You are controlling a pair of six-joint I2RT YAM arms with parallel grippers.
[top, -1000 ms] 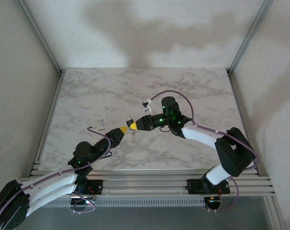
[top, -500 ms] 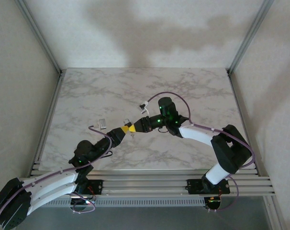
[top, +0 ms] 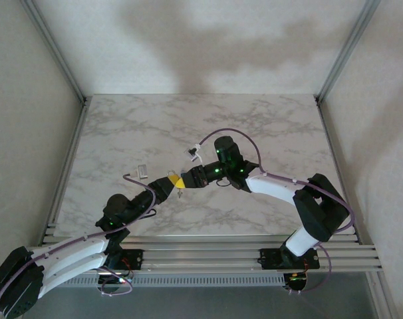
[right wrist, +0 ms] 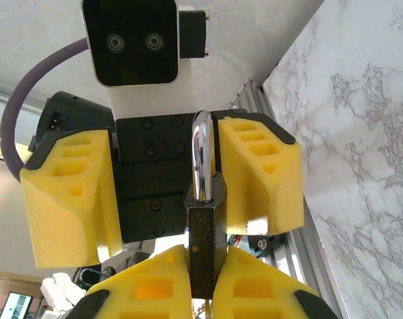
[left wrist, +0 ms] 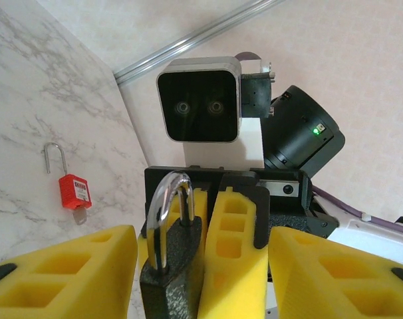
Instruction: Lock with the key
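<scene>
A black padlock with a silver shackle is held on its side in the air. My right gripper is shut on its body. My left gripper faces it head on, open. Its yellow fingers stand on either side of the padlock without touching it. In the top view both grippers meet over the table's middle, left gripper against right gripper. A small thing hangs under the padlock; it is the key.
A red padlock with an open shackle lies on the marble table, left of the grippers, and cannot be seen in the top view. Aluminium rails run along the near edge.
My right arm has carried the padlock leftward, towards the left gripper. The left gripper's jaws have narrowed around it.
</scene>
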